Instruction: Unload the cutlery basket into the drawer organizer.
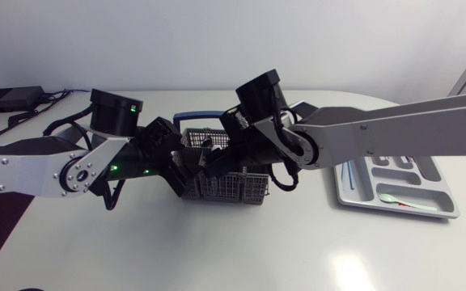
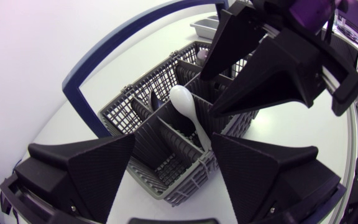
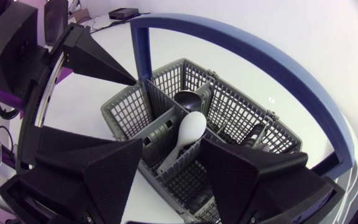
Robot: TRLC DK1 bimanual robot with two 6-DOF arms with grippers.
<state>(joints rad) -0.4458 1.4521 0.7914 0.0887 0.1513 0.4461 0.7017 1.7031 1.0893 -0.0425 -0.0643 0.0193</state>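
Cutlery basket [image 1: 226, 191], grey plastic mesh with a blue arched handle [image 1: 194, 115], stands on the white counter [image 1: 217, 250] near its middle, under both arms. It is divided into compartments. A white plastic spoon [image 3: 190, 129] stands in a middle one, bowl up and leaning on a divider. The bowl of a dark spoon [image 3: 188, 98] shows in the compartment just behind it.

The right end effector [image 3: 171, 149] hangs over the basket with its two wedge fingers spread wide and nothing held. The white spoon lies ahead of the gap between them. From the left wrist view its fingertips come close to the spoon [image 2: 186, 107], but I cannot tell if they touch it.

The left end effector [image 2: 174, 140] faces it from the other side of the basket, somewhat wider apart and also empty, with its fingers above the near rim.

The drawer organizer [image 1: 362, 187], a pale grey tray, lies on the counter well apart from the basket, on my right side beneath the right arm. A pale green spoon [image 1: 391, 198] lies in one of its long slots.
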